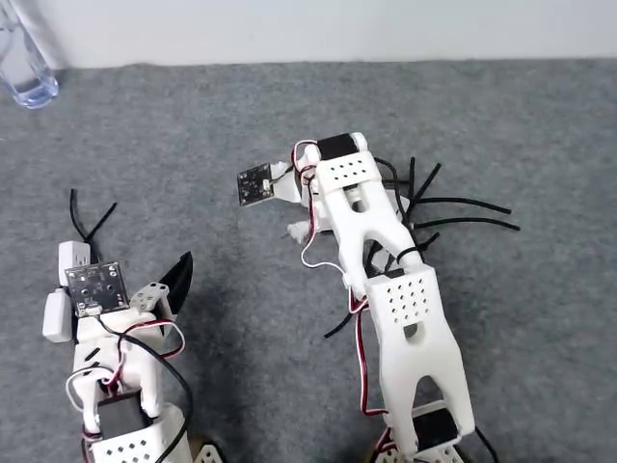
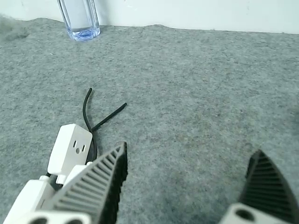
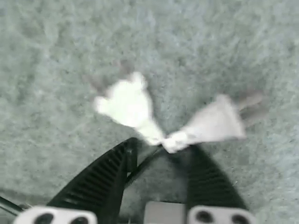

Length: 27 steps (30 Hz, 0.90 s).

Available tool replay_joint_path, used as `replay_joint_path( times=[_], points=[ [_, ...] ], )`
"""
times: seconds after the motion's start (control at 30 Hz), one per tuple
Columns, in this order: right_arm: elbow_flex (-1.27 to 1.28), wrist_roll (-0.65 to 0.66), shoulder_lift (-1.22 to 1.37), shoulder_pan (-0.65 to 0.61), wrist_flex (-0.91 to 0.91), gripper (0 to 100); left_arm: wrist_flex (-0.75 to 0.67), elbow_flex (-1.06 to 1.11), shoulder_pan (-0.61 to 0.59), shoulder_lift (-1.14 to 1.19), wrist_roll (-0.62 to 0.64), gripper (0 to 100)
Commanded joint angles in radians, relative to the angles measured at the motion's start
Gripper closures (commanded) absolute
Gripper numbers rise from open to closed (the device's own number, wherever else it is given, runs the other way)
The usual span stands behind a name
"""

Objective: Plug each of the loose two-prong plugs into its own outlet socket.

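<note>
**A:** Hazards first, near end out?

**B:** Left gripper (image 2: 189, 154): jaws spread wide, holding nothing. The outlet socket (image 2: 70, 148) lies just beside one finger, and the second socket block (image 2: 25, 205) lies closer to the arm. Both rest loose on the grey felt mat (image 1: 193, 145). My judgement is that a plug pushed in unbraced would skid the block away.

**A:** And mid-table?

**B:** Right gripper (image 3: 162, 154): jaws at a narrow gap and, as far as I can tell, not clamped. They straddle the spot where the tails of the first plug (image 3: 126, 105) and second plug (image 3: 216, 123) meet. A black cord (image 3: 142, 165) runs between the fingers. Closing here could catch both tails or the cord and drag the pair along. The prongs are too blurred to read, so the insertion angle is uncertain.

**A:** Poses?

**B:** In the high view the left arm (image 1: 120, 386) is folded short at 7 o'clock, its gripper aimed toward 12 and the sockets at its 11. The right arm (image 1: 405, 309) stretches from 5 o'clock to the centre, wrist pitched down over the plugs. Plugs and sockets lie well apart. Spare black cords (image 1: 463, 204) fan out at the arm's 3 o'clock. A glass (image 1: 24, 68) stands far off at 10.
</note>
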Motion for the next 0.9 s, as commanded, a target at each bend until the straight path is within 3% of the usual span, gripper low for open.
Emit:
replay_joint_path(
  times=[0.0, 0.3, 0.53, 0.87],
  points=[
    [-0.037, 0.031, -0.004, -0.004, 0.005, 99.1, 0.000, -0.007, 0.009, -0.014, -0.008, 62],
    [-0.051, 0.034, -0.002, -0.008, 0.067, 98.9, 0.000, -0.007, 0.011, -0.014, -0.008, 62],
    [-0.189, 0.034, -0.048, 0.004, 0.291, 98.9, -0.002, -0.007, 0.011, -0.014, -0.008, 62],
    [-0.212, -0.044, -0.259, 0.130, 0.297, 98.9, -0.005, -0.007, 0.011, -0.014, -0.008, 62]
  ],
)
